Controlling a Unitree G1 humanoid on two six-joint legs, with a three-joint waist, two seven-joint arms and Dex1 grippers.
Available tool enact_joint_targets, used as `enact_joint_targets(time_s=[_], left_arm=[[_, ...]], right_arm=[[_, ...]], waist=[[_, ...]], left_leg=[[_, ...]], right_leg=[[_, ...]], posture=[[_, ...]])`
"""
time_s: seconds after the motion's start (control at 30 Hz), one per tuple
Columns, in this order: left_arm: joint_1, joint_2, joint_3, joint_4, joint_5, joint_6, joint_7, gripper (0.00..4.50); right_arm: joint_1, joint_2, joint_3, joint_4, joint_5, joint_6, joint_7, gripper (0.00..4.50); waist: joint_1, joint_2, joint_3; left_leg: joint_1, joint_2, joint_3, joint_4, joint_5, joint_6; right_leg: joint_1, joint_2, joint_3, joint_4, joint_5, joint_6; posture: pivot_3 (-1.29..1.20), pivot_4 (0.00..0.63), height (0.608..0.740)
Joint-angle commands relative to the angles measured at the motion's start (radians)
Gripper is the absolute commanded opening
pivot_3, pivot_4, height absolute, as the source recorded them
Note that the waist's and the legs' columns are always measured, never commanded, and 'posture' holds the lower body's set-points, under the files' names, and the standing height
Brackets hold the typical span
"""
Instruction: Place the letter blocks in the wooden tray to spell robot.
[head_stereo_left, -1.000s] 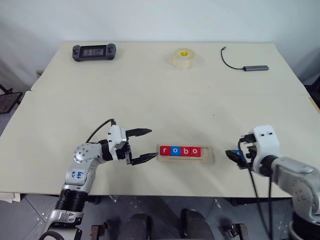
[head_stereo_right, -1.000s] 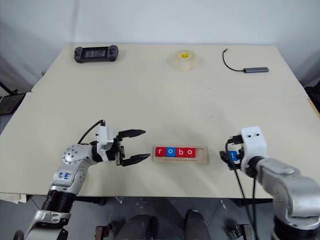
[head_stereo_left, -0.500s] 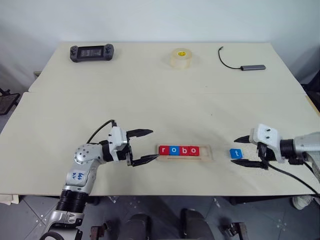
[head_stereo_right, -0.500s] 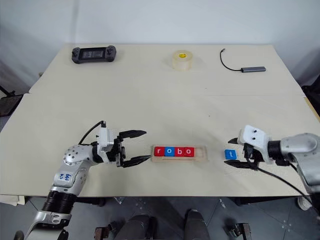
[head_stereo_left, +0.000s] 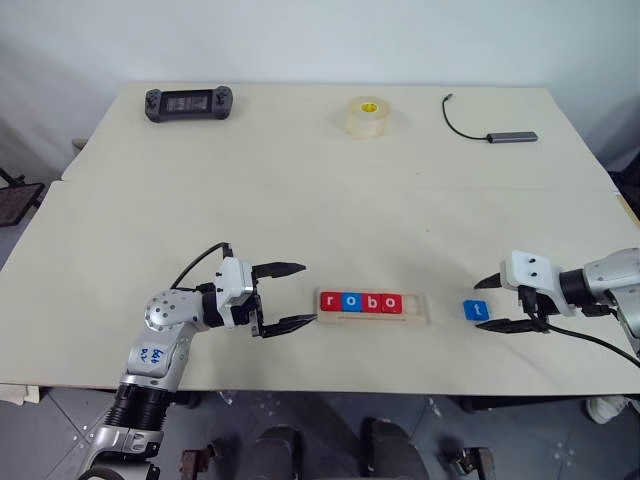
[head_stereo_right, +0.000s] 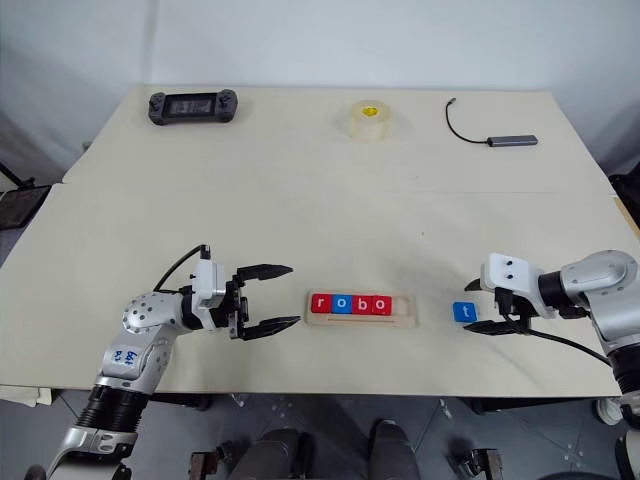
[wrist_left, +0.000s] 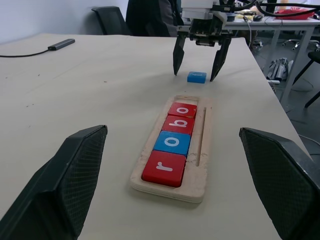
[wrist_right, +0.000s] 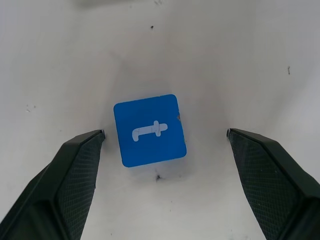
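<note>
Cream table (head_stereo_left: 300, 200), wooden tray (head_stereo_left: 420, 306) blocks (head_stereo_left: 361, 302) reading "robo", loose blue "t" block (head_stereo_left: 476, 310)

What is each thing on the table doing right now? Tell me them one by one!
wooden tray: four slots filled, right end slot empty.
r, o, b, o blocks: seated in the tray, letters up.
blue t block: flat on the table, right of the tray, not held.
right gripper: open, fingers either side of the t block.
left gripper: open, holding nothing, at the tray's left end.
tape roll: lying flat.
cable: loose, not plugged in.
</note>
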Motion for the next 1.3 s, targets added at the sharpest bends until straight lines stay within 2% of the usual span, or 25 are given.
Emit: enact_joint_targets(time_s=[0.03,0.2,0.23,0.4,0.53,0.67,0.83,1.3], left_arm=[[-0.007,0.008,0.015,-0.026,-0.012,-0.007,0.002,4.5],[-0.016,0.007,0.013,-0.014,-0.01,-0.011,-0.002,4.5],[-0.018,0.007,0.013,-0.011,-0.009,-0.013,-0.004,4.5],[-0.019,0.006,0.013,-0.006,-0.008,-0.016,-0.006,4.5],[-0.018,0.005,0.015,-0.003,-0.007,-0.016,-0.002,4.5],[-0.004,0.002,0.016,-0.014,-0.007,-0.015,0.006,4.5],[0.009,-0.001,0.012,-0.031,-0.006,-0.011,0.021,4.5],[0.036,0.0,0.012,-0.056,-0.007,-0.012,0.051,4.5]], right_arm=[[0.02,0.02,-0.003,-0.014,-0.01,0.007,-0.02,3.23],[0.046,0.012,-0.024,-0.06,0.003,0.017,-0.014,1.6],[0.046,0.008,-0.027,-0.066,0.002,0.017,-0.014,1.46],[0.006,-0.004,-0.025,-0.093,-0.022,0.025,-0.02,1.46],[-0.063,-0.009,0.006,-0.187,-0.006,0.113,0.055,1.46],[-0.13,0.026,0.047,-0.284,0.014,0.219,0.086,1.46],[-0.172,0.071,0.099,-0.321,-0.015,0.284,0.059,1.46],[-0.166,0.141,0.158,-0.365,-0.026,0.352,0.039,1.46]], waist=[[-0.004,0.0,0.0],[-0.004,-0.001,0.0],[-0.003,-0.001,0.0],[-0.004,-0.001,0.0],[-0.003,0.0,0.0],[-0.001,0.0,0.0],[0.005,0.0,0.0],[0.0,0.0,0.0]], left_leg=[[0.0,0.0,0.0,0.0,0.0,0.0],[0.001,0.001,0.001,0.002,0.0,-0.001],[0.001,0.001,0.001,0.002,0.0,-0.001],[0.001,0.001,0.001,0.002,0.001,-0.001],[0.001,0.001,0.001,0.002,0.001,-0.001],[0.0,0.001,0.001,0.002,0.0,-0.002],[-0.001,0.0,0.0,0.002,0.0,-0.001],[-0.001,0.0,0.0,0.001,0.0,-0.001]], right_leg=[[0.0,0.0,0.0,0.0,0.0,0.0],[0.001,0.0,0.001,0.0,0.0,0.0],[0.001,0.0,0.001,0.0,0.0,0.0],[0.0,0.0,0.002,0.0,0.0,0.0],[-0.001,0.0,0.002,0.001,0.0,0.0],[-0.002,0.0,0.002,0.001,0.0,-0.001],[-0.002,-0.001,0.001,0.001,0.0,-0.001],[-0.003,0.0,0.0,0.002,0.0,-0.001]], posture=[[0.0,0.15,0.74],[0.0,0.15,0.74],[0.0,0.15,0.74],[0.0,0.15,0.74],[0.0,0.15,0.74],[0.0,0.15,0.74],[0.0,0.15,0.74],[0.0,0.15,0.74]])
